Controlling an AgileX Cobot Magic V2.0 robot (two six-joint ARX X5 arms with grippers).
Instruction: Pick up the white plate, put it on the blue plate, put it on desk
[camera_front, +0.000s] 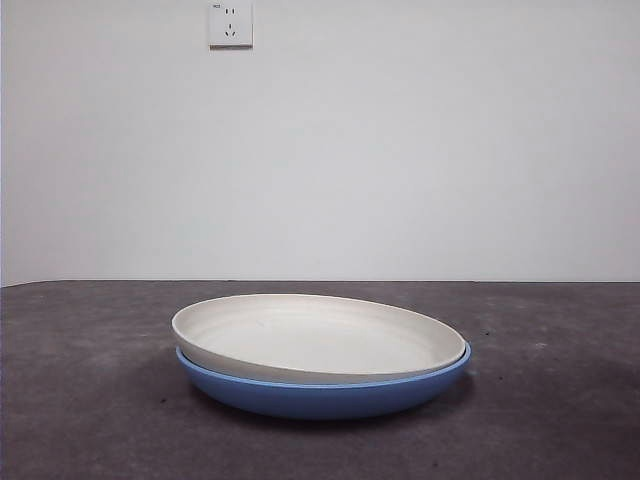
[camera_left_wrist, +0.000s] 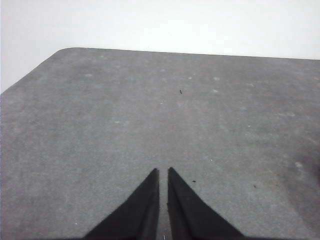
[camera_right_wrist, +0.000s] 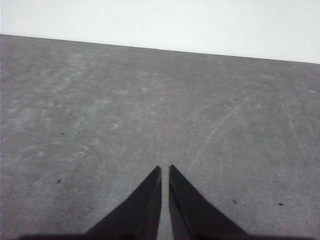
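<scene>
The white plate (camera_front: 318, 335) lies inside the blue plate (camera_front: 325, 392), a little tilted, in the middle of the desk (camera_front: 80, 400) in the front view. Neither arm shows in the front view. My left gripper (camera_left_wrist: 163, 171) is shut and empty over bare desk (camera_left_wrist: 150, 115). My right gripper (camera_right_wrist: 165, 169) is shut and empty over bare desk (camera_right_wrist: 125, 110). Neither wrist view shows a plate.
A white wall with a power socket (camera_front: 230, 24) stands behind the desk. The desk's rounded far corner (camera_left_wrist: 65, 50) shows in the left wrist view, and its far edge (camera_right_wrist: 160, 49) in the right wrist view.
</scene>
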